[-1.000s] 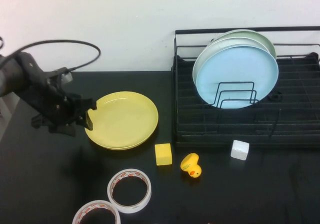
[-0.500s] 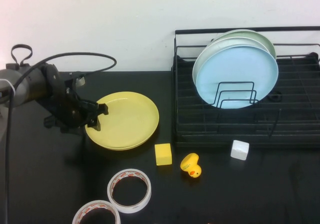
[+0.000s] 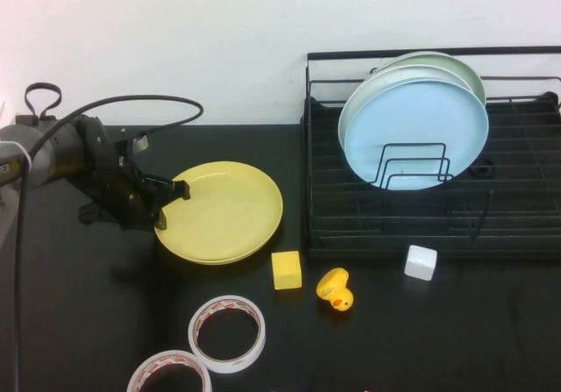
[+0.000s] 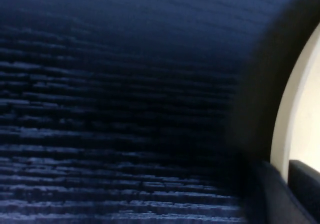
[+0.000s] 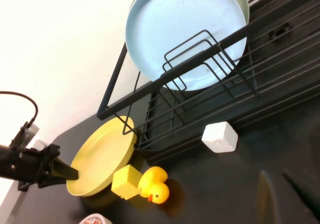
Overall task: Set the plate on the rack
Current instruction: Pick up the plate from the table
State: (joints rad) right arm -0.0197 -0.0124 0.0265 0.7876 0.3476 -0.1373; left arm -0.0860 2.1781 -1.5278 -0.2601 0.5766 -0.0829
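The plate [image 3: 221, 211] is lying flat on the bench [image 3: 79, 322], well apart from the rack [image 3: 434, 208], and its rim is between the jaws of the left gripper [image 3: 172, 201]. One finger seems to be reaching over the rim while the other sits low beside it, and the jaws are almost shut around the edge; whether they are already pressing on it I cannot tell. To do this step well, I think the jaws should be deep over the raised rim as they finish closing, because a shallow plastic plate can slip from a thin pinch. On the far side of the plate from the jaws, the rack is already holding a light blue plate [image 3: 416, 133], and a free slot must be chosen. The right gripper is visible only by its fingertips, in the right wrist view.
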